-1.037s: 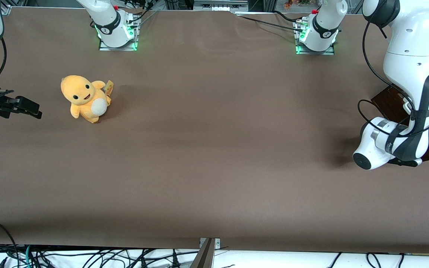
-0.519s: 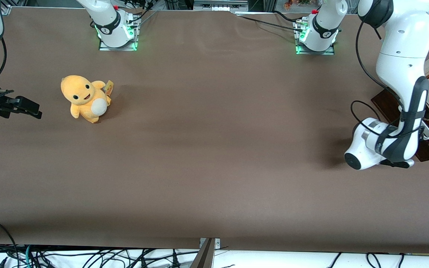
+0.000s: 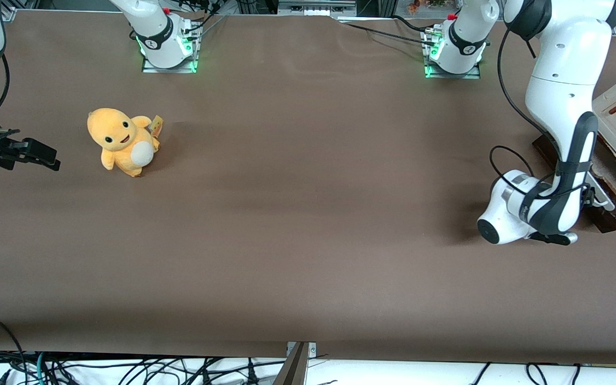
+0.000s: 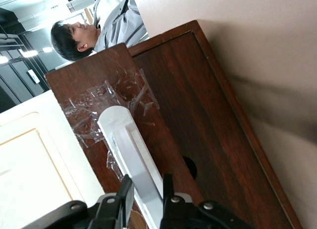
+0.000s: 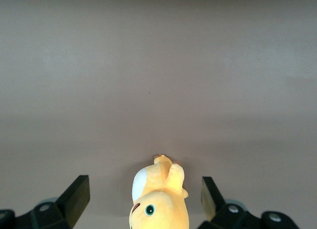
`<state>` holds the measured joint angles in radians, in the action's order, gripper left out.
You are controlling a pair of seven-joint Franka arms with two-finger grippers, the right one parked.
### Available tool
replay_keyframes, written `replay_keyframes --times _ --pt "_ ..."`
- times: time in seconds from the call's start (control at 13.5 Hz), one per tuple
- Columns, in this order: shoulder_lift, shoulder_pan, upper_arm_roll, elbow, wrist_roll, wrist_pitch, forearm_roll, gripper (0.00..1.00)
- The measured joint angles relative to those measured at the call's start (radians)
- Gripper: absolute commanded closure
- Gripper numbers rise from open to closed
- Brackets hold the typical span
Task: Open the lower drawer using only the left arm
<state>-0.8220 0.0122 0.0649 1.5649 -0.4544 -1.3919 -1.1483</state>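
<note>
Front view, brown table (image 3: pixel 297 214), hand (image 4: pixel 146 199) gripping handle (image 4: pixel 130 149)

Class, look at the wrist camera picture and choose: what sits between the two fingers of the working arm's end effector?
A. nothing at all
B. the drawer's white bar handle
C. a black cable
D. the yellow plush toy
B: in the left wrist view the end effector has its fingers on either side of the white bar handle on the dark brown lower drawer.
</note>
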Motion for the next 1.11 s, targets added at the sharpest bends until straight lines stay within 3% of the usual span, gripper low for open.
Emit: replay_keyframes --times 0.07,0.22,0.3,0.37,0.52,0.81,0.96,1.11 --pt "-0.001 -0.006 0.000 -0.005 0.000 0.002 0.008 0.86" --pt "-0.002 -0.021 0.001 -0.018 0.001 0.000 0.024 0.73" --pt "-0.003 -0.025 0.001 -0.023 0.001 0.000 0.028 0.30" --pt "-0.003 -0.027 0.001 -0.027 0.002 0.000 0.033 0.00" --pt "-0.003 -0.035 0.012 -0.054 0.017 0.002 0.085 0.00" --pt "0.016 -0.057 0.018 -0.173 0.074 0.003 0.287 0.00" --pt "0.046 -0.051 0.016 -0.235 0.103 0.005 0.451 0.00" --pt "0.093 -0.032 0.013 -0.284 0.126 0.007 0.667 0.00"
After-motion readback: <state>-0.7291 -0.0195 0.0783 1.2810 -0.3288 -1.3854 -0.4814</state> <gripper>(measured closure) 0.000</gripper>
